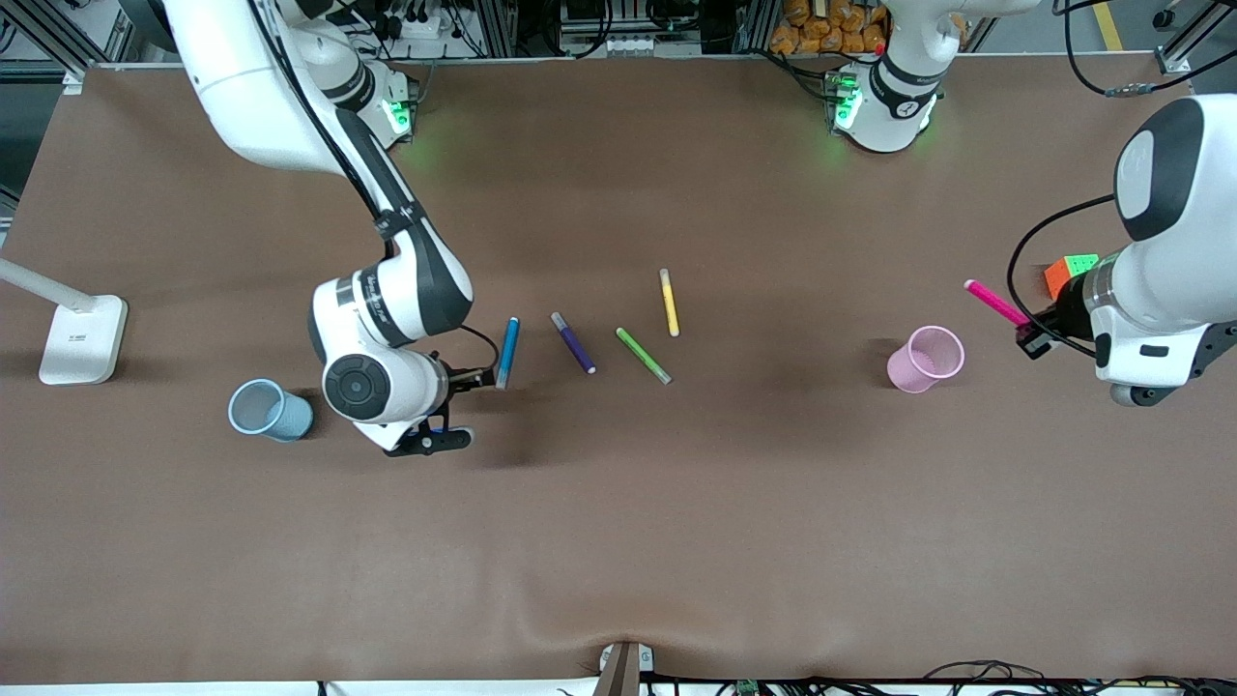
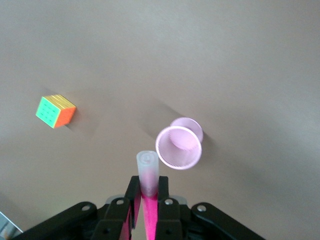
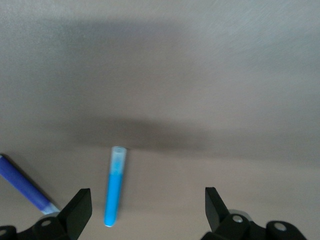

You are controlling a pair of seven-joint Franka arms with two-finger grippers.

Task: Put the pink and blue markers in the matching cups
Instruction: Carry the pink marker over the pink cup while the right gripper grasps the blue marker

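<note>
Left gripper point(image 2: 145, 210) clamps pink marker point(image 1: 995, 302) beside pink cup point(image 1: 926, 359).

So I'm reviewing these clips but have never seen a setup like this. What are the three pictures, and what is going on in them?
Two white robot arms stand at a brown table, each ending in a two-finger gripper. The wide picture looks down from across the table; the other two come from cameras on the arms' wrists.

The left gripper is shut on the pink marker, held in the air near the pink cup. The right gripper is open, its fingers still above and short of the blue marker, which lies on the table. The blue cup stands beside that arm.

Also on the table: purple pen, green pen, yellow pen, a puzzle cube and a white lamp base.
</note>
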